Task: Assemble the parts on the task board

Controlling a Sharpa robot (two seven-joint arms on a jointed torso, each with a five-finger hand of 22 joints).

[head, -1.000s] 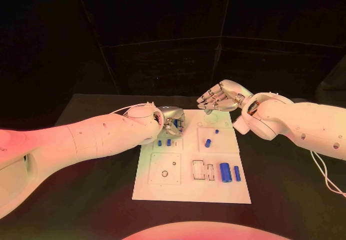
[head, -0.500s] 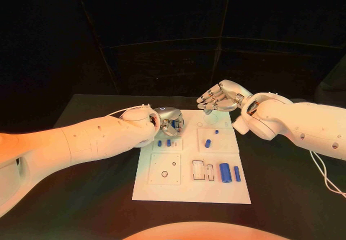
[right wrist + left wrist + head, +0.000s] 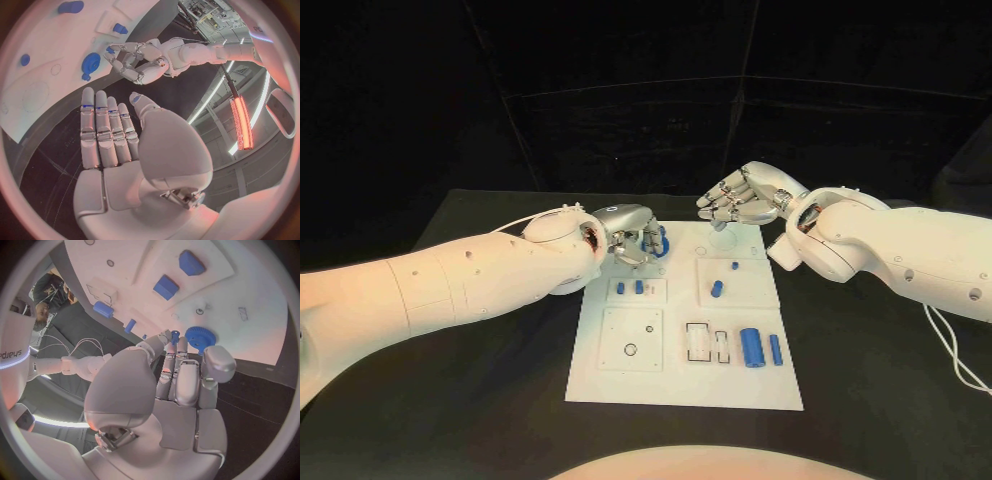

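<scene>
**Two hands over the far end of the white board**

Two white arms reach in over a matte black table (image 3: 473, 400), its flat top running back into a dark room with dim wall panels behind. At the middle of the table lies the task board (image 3: 733, 390), a flat white rectangular plate cut into shallow square and slot-shaped recesses, some with small round holes.

The left hand (image 3: 629, 235) is smooth silver metal with jointed fingers; it hangs over the board's far left corner. Its fingers (image 3: 211, 365) bunch together and their tips pinch a small blue piece next to a blue gear (image 3: 199, 336), a round disc with a toothed rim and a short blue stub beside it. In the head view the gear (image 3: 659, 238) peeks out as a blue edge at the hand's right side, on the board.

The right hand (image 3: 744, 197) hovers just past the board's far edge, near its right side. From its own wrist camera the fingers (image 3: 106, 130) lie straight and side by side, the thumb standing off to one side, with nothing in them.

On the near right part of the board a thick blue cylinder (image 3: 750, 347) lies on its side, with a thinner blue rod (image 3: 775, 348) just beside it. Farther back a short blue peg (image 3: 715, 288) lies tilted in a square recess, with a tiny blue stud (image 3: 734, 265) beyond it. Left of these, two small blue blocks (image 3: 630, 287) sit side by side in their own recess, just below the left hand.
</scene>
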